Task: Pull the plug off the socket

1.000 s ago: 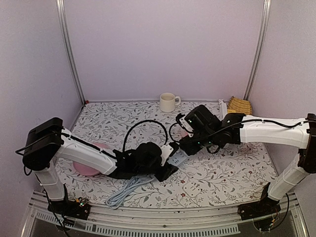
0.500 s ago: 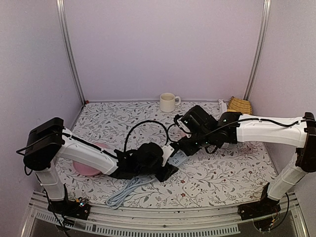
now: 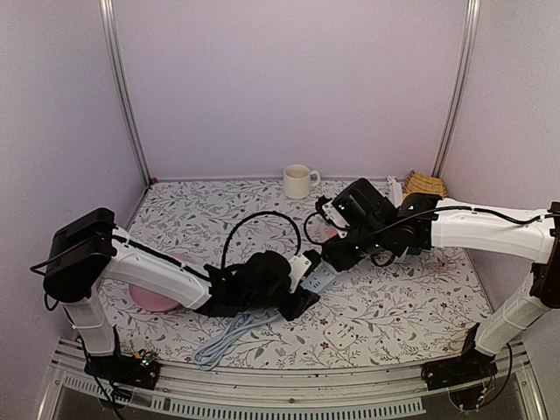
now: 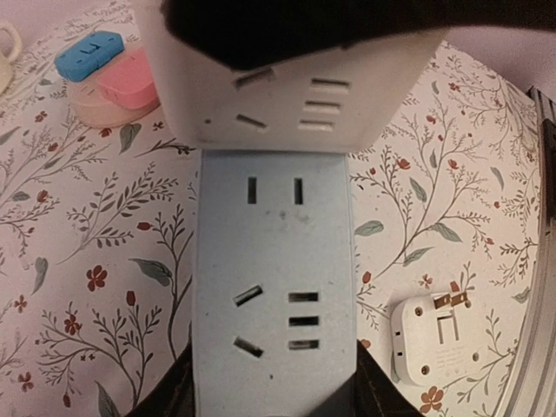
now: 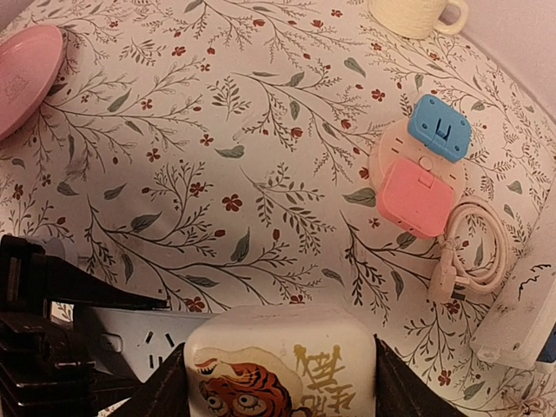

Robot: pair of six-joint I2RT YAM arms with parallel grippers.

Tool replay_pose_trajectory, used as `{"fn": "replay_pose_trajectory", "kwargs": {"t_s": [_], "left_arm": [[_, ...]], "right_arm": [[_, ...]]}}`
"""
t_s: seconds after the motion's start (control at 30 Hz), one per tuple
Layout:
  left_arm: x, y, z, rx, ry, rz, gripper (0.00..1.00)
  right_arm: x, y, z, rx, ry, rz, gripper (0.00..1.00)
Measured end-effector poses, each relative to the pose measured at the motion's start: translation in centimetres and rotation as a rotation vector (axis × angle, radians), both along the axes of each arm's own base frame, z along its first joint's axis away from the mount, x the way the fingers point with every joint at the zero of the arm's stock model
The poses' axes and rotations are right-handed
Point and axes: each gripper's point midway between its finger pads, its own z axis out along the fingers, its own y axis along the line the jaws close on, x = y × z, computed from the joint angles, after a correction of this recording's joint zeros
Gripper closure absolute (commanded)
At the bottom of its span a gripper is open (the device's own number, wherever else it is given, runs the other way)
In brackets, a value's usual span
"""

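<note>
Bench, floral cloth, both arms reaching in to the middle.

Left hand is clamped on the near end of the pale blue socket strip, one dark finger on each long edge. The strip is held tilted off the cloth, two sets of slots bare.

Pink plate lies on the left, partly under the left arm.

Grey cable runs from the strip area toward the near edge.

Right hand is gripping the plug, a white block with a tiger print on top. The plug sits over the far end of the strip, extra slots on its side face. Cannot tell whether its pins are still seated.

Cream mug stands at the back wall.

Blue adapter and pink adapter are touching, beyond the plug.

Small white adapter lies right of the strip, apart.
</note>
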Motion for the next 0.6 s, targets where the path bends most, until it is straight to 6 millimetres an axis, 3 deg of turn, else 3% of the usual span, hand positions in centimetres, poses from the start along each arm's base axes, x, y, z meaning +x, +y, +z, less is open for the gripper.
{"fn": "replay_pose_trajectory", "kwargs": {"t_s": [0.3,0.6], "left_arm": [[-0.1,-0.5,-0.1,-0.003,0.003,-0.006,1.0],[0.0,-0.6,0.1,-0.014,0.002,-0.005,1.0]], "right_arm": [[-0.5,0.4,0.7,-0.112,-0.045,-0.006,0.69],[-0.2,-0.1,1.0,-0.07,-0.004,-0.01,0.69]]}}
